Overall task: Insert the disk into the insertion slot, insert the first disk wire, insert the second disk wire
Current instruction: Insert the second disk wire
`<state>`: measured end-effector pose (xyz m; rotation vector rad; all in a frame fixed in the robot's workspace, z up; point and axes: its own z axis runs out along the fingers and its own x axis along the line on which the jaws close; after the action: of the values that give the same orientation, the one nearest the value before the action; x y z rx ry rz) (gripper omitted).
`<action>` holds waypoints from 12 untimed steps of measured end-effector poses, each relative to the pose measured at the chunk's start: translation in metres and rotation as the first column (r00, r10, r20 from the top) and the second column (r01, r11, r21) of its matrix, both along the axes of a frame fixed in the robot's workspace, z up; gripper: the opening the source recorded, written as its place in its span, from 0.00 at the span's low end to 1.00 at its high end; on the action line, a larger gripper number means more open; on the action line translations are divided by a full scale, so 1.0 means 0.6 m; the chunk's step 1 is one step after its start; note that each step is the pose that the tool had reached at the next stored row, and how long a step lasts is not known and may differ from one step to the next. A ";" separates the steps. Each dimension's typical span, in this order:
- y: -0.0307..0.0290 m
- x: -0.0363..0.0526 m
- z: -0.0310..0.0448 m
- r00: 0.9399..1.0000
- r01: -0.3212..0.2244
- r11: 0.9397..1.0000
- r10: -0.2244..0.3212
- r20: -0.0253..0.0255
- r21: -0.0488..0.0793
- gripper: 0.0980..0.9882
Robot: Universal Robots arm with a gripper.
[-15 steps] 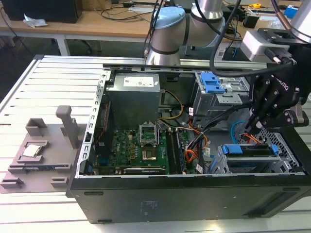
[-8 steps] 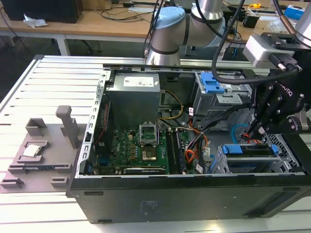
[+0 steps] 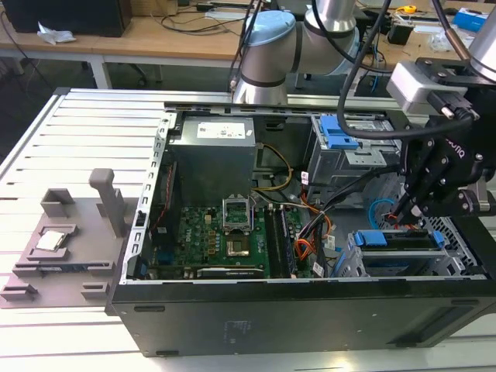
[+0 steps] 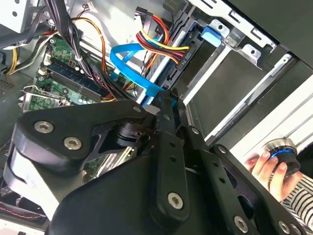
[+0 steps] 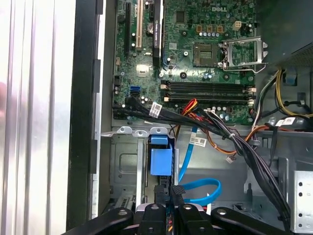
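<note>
Black gripper [image 3: 404,208] hangs low at the exterior view's right end of the open black computer case [image 3: 310,310], just above the silver-grey metal drive cage slot [image 3: 403,260]. The silver disk in its bright blue plastic frame [image 3: 395,239] sits in that slot already. Fingers [image 4: 166,115] are drawn close together at a thin blue cable [image 4: 132,68] by the drive's rear edge; can't tell whether they actually grip it. Green motherboard [image 5: 195,54] lies beside the cage. A white label [image 3: 225,131] is on the grey power supply, its print too small to read. A person's hand [image 4: 266,169] holds a round knob beside the case. Grey fixture block [image 3: 58,248] rests on the slatted white counter [image 3: 46,155].
</note>
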<state>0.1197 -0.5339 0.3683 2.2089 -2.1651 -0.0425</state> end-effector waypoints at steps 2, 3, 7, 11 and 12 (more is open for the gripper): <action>0.0000 0.000 -0.002 1.000 0.000 1.000 0.000 0.000 0.000 0.07; 0.0000 0.000 -0.003 1.000 0.000 1.000 0.000 0.000 0.000 0.07; 0.0000 0.001 -0.006 1.000 0.000 1.000 0.000 0.000 0.000 0.07; 0.0000 0.001 -0.009 1.000 0.000 1.000 0.000 0.000 0.000 0.07; 0.0000 0.001 -0.010 1.000 0.000 1.000 0.000 0.000 0.000 0.07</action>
<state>0.1201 -0.5339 0.3624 2.2088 -2.1650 -0.0425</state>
